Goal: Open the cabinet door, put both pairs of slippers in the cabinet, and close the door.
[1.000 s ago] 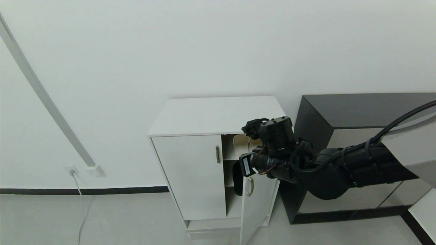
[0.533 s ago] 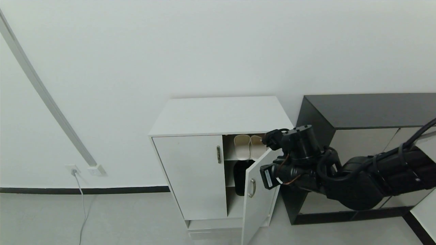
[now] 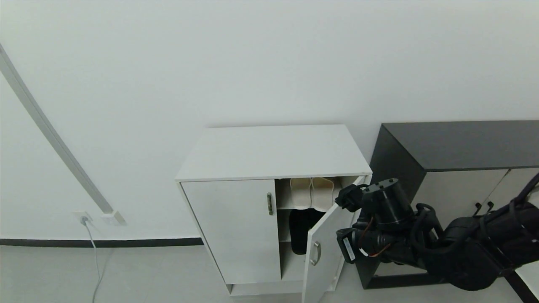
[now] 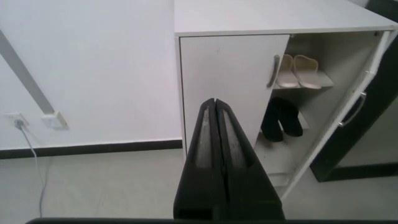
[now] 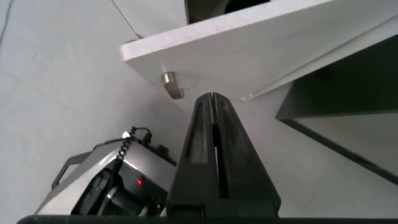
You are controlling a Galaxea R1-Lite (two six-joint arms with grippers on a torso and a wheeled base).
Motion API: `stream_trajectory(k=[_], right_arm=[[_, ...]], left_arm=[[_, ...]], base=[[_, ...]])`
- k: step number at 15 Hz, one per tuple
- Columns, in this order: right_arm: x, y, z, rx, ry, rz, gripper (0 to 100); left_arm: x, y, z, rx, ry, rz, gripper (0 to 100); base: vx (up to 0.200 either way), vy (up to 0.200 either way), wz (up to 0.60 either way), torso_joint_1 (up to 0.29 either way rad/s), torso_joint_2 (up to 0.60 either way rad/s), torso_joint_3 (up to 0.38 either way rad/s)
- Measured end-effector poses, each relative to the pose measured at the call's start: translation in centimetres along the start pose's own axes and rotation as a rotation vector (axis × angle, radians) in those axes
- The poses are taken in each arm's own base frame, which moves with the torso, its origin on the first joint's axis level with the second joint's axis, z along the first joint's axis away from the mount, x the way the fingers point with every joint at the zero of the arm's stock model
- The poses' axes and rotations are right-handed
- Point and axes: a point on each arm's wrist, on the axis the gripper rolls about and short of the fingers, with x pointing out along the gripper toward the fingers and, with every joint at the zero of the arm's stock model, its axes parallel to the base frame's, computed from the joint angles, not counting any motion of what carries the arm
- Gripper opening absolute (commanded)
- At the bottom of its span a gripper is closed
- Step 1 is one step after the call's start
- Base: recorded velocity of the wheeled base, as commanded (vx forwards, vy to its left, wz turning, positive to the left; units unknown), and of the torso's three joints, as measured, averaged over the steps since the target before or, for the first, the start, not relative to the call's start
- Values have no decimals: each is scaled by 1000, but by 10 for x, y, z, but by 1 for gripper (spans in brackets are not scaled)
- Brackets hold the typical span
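Both pairs of slippers are inside the cabinet [image 3: 273, 151]. The pale slippers [image 3: 311, 192] lie side by side on the upper shelf. The dark slippers [image 3: 301, 229] sit on the shelf below, and I cannot tell whether they lie flat or lean. The left door [image 3: 231, 227] is closed. The right door [image 3: 326, 248] stands partly open, swung out on its outer hinge, with its handle [image 3: 314, 253] facing out into the room.

My right end effector [image 5: 213, 99] has its fingers pressed together and holds nothing. It sits on the outer-face side of the right door, near the door's upper free corner in the head view. I cannot tell whether it touches the panel. I judge this placement suits a push on the outer face: closed fingers make a blunt tip, and no grip on the handle is needed to swing the door home.

My left end effector [image 4: 215, 102] is likewise closed and empty. It is held well back, facing the cabinet front, apart from the work.

I judge loading complete and only the closing outstanding. The dark slippers look close to the shelf front, so the door could catch them.

A dark sideboard [image 3: 459, 143] stands just beside the cabinet on my right.
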Motion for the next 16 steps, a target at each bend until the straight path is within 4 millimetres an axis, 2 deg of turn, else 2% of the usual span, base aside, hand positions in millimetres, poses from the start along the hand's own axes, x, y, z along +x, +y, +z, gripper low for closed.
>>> stream_trajectory(k=[3, 10, 16], right_arm=[[15, 3, -1, 3, -27, 5, 0], [65, 6, -5, 24, -77, -1, 0], [98, 4, 7, 47, -182, -20, 0]], left_arm=[[0, 0, 0, 0, 0, 1, 0], [0, 0, 0, 0, 0, 1, 0], [0, 0, 0, 1, 0, 1, 0]], base=[[0, 0, 0, 0, 0, 0], [0, 0, 0, 0, 0, 0], [0, 0, 0, 0, 0, 0]])
